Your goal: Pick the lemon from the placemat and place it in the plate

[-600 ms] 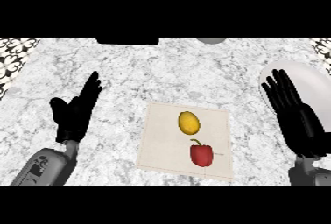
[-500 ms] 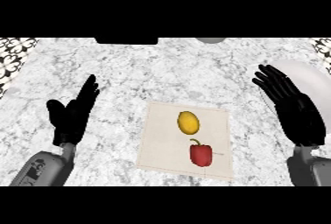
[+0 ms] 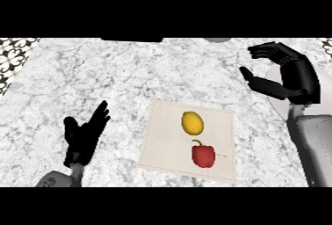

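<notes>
A yellow lemon point(image 3: 192, 122) lies on the pale placemat point(image 3: 162, 145), above a red bell pepper point(image 3: 203, 155). My right hand point(image 3: 290, 72) is raised at the upper right, beyond the mat's far right corner, open with its fingers bent over and its thumb pointing left toward the mat; nothing is in it. It hides most of the white plate point(image 3: 277, 104), of which only parts show on both sides of the hand and wrist. My left hand point(image 3: 84, 134) rests open at the lower left, fingers up, well left of the mat.
The marble counter point(image 3: 117, 74) stretches around the mat. A dark object point(image 3: 132, 39) sits at the far edge, and a patterned surface point(image 3: 13, 55) borders the counter on the left.
My right hand has risen and moved forward, with its fingers now bent over and thumb spread. The left hand has slid lower and a little toward the mat. Lemon and pepper have not moved.
</notes>
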